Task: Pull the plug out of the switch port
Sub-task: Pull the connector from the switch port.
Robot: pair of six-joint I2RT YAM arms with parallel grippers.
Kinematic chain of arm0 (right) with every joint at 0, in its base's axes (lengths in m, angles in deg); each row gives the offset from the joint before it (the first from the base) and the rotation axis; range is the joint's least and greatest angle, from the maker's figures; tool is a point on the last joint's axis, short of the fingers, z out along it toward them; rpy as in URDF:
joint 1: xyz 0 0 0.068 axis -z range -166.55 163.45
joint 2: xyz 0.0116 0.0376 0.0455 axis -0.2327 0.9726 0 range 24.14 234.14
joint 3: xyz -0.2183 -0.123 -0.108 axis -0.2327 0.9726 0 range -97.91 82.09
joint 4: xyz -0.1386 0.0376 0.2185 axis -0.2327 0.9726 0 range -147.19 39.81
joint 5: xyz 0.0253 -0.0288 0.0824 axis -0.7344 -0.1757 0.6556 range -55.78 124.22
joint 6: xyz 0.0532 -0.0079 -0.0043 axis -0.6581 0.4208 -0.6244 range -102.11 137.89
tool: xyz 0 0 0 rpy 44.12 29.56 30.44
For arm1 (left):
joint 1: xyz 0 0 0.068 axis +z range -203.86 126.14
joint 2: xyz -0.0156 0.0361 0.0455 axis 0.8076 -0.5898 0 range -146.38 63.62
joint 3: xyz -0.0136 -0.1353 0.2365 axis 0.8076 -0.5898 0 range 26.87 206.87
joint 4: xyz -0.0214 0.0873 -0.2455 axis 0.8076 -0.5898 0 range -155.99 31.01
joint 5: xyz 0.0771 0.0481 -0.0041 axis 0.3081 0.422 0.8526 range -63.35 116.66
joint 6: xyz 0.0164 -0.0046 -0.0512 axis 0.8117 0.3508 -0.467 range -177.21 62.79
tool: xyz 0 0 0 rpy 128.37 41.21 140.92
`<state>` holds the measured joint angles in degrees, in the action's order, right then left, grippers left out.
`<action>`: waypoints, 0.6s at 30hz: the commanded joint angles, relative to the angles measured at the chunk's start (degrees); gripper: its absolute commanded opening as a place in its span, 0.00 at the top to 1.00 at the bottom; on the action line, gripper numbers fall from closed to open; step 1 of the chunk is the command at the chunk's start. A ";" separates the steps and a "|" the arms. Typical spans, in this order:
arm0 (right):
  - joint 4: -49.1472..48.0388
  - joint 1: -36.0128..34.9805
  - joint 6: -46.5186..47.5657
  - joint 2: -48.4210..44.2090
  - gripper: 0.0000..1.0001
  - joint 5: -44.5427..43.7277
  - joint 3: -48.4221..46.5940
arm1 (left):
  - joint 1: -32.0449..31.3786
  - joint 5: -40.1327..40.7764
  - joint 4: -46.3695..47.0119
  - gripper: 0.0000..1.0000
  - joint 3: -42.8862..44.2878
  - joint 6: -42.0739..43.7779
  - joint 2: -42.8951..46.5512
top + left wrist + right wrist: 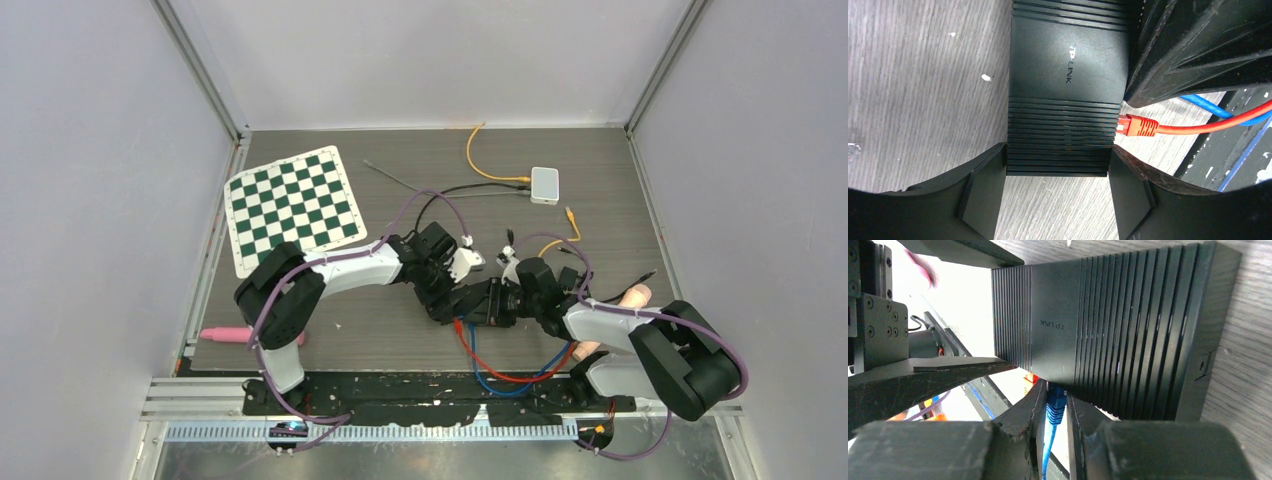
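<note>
The black TP-Link switch (478,300) lies on the table between both grippers. In the left wrist view my left gripper (1058,160) is shut on the near end of the switch (1063,75), one finger on each side. A red plug (1137,125) sits in a port on the switch's right side, with a blue cable (1208,106) beyond it. In the right wrist view my right gripper (1055,392) is shut on the blue plug (1055,404), which is seated in the port at the edge of the switch (1108,325). In the top view the left gripper (447,292) and right gripper (503,300) meet at the switch.
Red and blue cables (500,375) loop from the switch toward the front edge. A green chessboard mat (292,207) lies at the back left. A small white box (544,184) with an orange cable (480,160) sits at the back. A pink object (225,334) lies at the left edge.
</note>
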<state>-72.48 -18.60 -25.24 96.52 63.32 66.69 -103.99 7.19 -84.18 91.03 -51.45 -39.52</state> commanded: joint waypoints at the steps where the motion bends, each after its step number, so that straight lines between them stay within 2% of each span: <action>1: -0.32 -1.19 3.32 -1.50 0.95 13.60 -0.39 | 0.75 1.82 0.40 0.44 -1.39 -1.77 -1.42; 4: 8.56 -1.17 5.51 -3.71 0.95 6.68 -2.76 | 0.74 1.92 0.14 0.44 -1.37 -1.55 -1.36; 7: 11.81 -1.17 5.30 -6.27 0.95 -0.15 -3.14 | 0.73 2.23 0.48 0.44 -1.88 -1.66 -0.61; 11: 7.29 -1.16 2.76 -7.63 0.95 4.12 -0.95 | 0.73 2.59 1.15 0.44 -2.41 -1.60 -0.01; 14: -1.65 -1.11 -1.17 -7.15 0.95 10.14 2.49 | 0.77 4.32 2.68 0.45 -3.21 -1.89 0.89; 17: -3.23 -1.17 -3.77 -7.64 0.95 7.77 5.36 | 0.73 4.24 3.95 0.45 -3.88 -1.92 1.97; 18: -1.05 -1.13 -3.55 -8.40 0.95 4.90 5.50 | 0.80 4.29 3.96 0.45 -4.02 -1.95 2.05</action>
<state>-71.13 -19.41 -25.70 90.01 68.48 69.66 -103.97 7.39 -81.84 88.91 -52.96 -38.12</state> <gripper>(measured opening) 0.219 0.695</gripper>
